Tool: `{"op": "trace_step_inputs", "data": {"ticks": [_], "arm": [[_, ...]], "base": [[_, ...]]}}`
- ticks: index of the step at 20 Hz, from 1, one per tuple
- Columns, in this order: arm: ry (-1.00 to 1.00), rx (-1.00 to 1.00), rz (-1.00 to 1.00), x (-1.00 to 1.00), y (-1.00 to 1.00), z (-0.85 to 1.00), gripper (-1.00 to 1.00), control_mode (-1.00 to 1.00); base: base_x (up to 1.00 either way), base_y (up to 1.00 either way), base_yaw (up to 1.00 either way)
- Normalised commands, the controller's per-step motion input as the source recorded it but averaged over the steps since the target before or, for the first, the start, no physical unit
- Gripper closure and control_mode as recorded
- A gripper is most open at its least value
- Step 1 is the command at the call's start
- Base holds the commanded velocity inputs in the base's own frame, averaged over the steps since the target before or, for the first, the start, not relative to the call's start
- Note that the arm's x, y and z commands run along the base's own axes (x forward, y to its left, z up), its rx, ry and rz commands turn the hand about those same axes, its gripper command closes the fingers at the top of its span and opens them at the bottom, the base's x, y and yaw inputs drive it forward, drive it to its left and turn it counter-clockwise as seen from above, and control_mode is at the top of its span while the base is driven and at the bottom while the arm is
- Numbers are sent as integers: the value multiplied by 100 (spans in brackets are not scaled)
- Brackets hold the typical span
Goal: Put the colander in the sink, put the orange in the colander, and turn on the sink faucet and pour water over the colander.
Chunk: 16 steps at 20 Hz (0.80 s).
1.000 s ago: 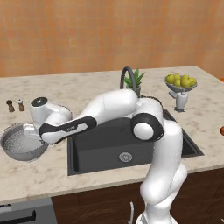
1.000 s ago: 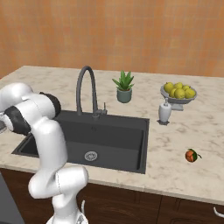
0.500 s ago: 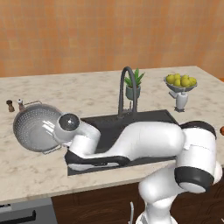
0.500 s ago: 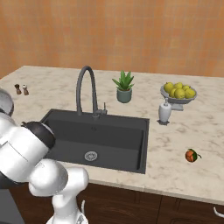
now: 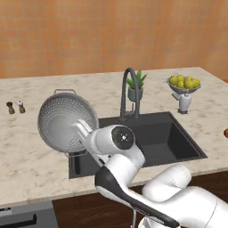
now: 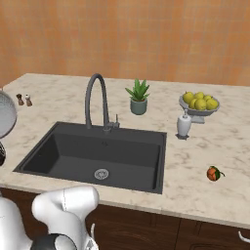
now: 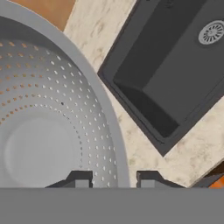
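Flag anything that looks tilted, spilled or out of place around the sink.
The colander is tipped up on edge beside the sink, its open side facing the camera, held by its rim in the end effector rather than sitting flat. The orange lies loose on the counter right of the sink. Nothing looks spilled or damaged.

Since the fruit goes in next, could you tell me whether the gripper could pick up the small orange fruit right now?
Probably not: the gripper is shut on the rim of the perforated silver-grey metal colander, held tilted left of the dark charcoal sink, while the orange lies on the counter right of it.
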Motion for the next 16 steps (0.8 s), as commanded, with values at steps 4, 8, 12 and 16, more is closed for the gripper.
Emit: {"op": "trace_step_inputs", "data": {"ticks": [4,8,12,16], "arm": [[29,1,-4,-81,-72,100,100,-100],[30,0,-11,-36,-86,64,100,-100],[28,0,-13,-36,-100,40,100,-100],[26,0,-18,-49,-100,7,100,-100]], "base": [[0,0,0],[0,0,0],[0,0,0],[0,0,0]]}}
